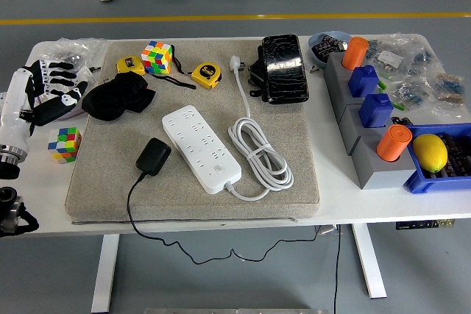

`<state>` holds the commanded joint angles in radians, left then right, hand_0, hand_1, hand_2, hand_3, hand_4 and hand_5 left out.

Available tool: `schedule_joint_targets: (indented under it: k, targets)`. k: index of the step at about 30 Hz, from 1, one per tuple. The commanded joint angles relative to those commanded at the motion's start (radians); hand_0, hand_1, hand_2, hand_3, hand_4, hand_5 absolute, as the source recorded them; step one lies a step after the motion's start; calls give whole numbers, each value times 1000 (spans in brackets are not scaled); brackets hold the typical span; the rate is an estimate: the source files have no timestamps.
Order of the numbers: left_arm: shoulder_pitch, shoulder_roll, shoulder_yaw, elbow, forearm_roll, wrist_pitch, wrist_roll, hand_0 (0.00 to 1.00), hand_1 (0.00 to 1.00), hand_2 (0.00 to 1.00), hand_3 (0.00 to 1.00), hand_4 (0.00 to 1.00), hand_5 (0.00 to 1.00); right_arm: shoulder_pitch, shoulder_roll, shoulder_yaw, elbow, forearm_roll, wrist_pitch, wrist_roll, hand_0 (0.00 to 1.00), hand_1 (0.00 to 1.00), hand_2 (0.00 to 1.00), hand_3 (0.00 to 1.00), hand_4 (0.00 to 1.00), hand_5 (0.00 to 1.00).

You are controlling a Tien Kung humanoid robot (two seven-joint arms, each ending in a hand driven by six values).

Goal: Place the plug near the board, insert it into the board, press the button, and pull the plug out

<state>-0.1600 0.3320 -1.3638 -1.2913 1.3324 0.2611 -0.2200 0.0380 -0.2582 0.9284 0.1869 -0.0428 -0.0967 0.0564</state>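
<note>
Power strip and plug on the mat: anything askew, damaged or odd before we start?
Nothing looks damaged. The white power strip lies diagonally on the grey mat, its cord loosely coiled beside it. The black plug lies unplugged left of the strip, its cable trailing over the table's near edge. The left hand holds nothing.

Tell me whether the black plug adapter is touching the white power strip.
Apart. The head view shows a strip of grey mat between the black plug adapter and the white power strip; the adapter lies just left of the strip's near half.
</note>
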Motion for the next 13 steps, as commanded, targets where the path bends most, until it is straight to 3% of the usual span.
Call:
schedule_joint_targets:
  k: [13]
  targets:
    - [-4,3,7,-2,-1,-4,3,307,493,520,551,796,158,2,-12,-33,1,17,-2,1,490,548,531,509,825,364]
